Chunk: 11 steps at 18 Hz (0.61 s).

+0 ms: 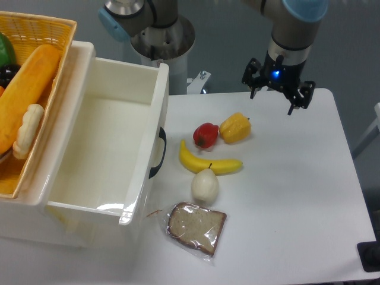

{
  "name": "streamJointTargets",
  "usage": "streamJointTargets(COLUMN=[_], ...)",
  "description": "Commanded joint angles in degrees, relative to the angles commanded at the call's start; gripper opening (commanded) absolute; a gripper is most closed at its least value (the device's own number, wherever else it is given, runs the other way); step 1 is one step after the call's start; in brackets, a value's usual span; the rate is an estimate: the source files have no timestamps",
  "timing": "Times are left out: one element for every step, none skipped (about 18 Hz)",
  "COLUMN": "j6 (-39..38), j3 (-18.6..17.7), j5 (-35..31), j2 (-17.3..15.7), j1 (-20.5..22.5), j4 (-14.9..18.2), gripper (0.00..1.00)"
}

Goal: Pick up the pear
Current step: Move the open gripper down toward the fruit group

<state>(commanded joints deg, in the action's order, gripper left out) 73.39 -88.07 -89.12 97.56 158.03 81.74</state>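
Hovering with gripper (278,89) spread open and holding nothing, at one o'clock from pear (205,184) touching banana (209,164).

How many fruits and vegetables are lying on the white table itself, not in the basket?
4. The pear lies nearest the bagged bread, the banana just behind it, then the red pepper and the yellow pepper side by side. None looks hidden.
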Motion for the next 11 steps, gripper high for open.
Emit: streamJointTargets(j6=[0.0, -0.1, -0.4, -0.9, -1.4, -1.8, -2.3, -2.9, -4.6, -7.4, -10.6], j3=[0.0, 0.0, 0.0, 0.0, -0.1, -0.3, -1.0, -1.6, -2.3, -3.0, -3.2], j5=[0.0, 0.2, 0.2, 0.2, 0.2, 0.2, 0.2, 0.3, 0.4, 0.8, 1.7], j2=[0.0, 0.0, 0.0, 0.1, 0.1, 0.3, 0.4, 0.7, 1.4, 2.2, 2.7], j1=[-0.1, -0.1, -0.3, -0.7, -0.8, -0.9, -1.1, -1.3, -1.8, -2.2, -2.5], j4=[0.0, -0.1, -0.1, -0.2, -0.2, -0.2, -0.3, -0.3, -0.4, -0.4, -0.4], gripper=[1.00, 1.00, 1.00, 1.00, 1.00, 1.00, 1.00, 1.00, 1.00, 1.00, 1.00])
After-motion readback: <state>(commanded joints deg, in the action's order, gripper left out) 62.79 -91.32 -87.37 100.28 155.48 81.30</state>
